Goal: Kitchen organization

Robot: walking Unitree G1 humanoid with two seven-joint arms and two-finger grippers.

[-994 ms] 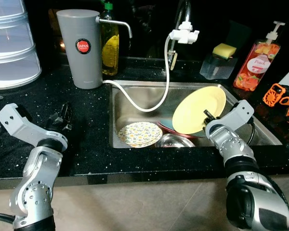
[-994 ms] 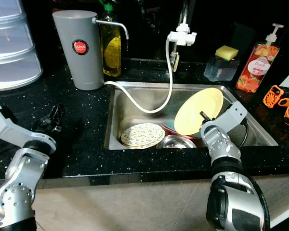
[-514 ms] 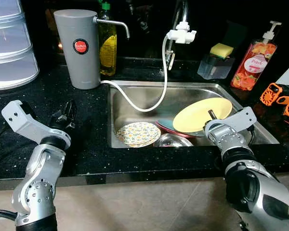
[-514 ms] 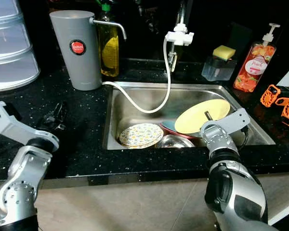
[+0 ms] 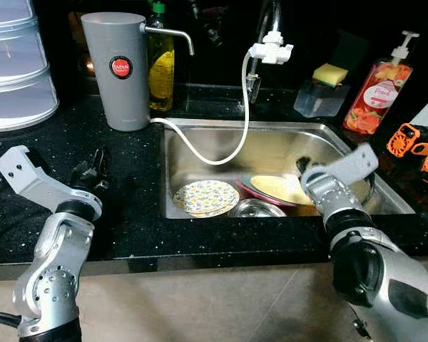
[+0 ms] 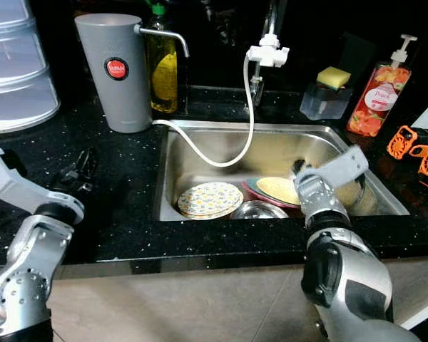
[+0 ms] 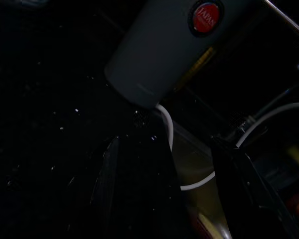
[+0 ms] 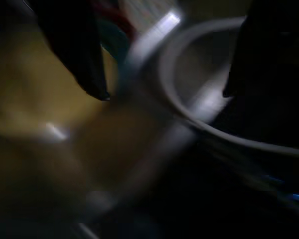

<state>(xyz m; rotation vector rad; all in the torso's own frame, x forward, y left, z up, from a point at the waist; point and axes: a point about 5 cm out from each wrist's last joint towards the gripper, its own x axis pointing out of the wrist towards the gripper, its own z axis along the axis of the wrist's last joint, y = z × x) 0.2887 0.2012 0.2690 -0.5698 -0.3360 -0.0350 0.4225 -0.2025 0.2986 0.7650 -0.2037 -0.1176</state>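
Lower right, sink (image 5: 200, 139): yellow plate (image 5: 278, 188) now flat on the red-rimmed dish stack, no longer tilted upright.
Right tool (image 5: 304, 169): spread, released, just above plate's edge.
Left tool (image 5: 93, 171): over bench (image 5: 128, 221), spread, idle.
Meaning: plate stacked.

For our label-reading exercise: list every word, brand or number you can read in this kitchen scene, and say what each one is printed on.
"JAPAN": on the red round badge of the grey water filter jug; the smaller print under it is too small to read.
"Peach": on the label of the pink pump soap bottle; the rest of that label is too blurred to read.
The yellow bottle behind the jug shows no readable text.
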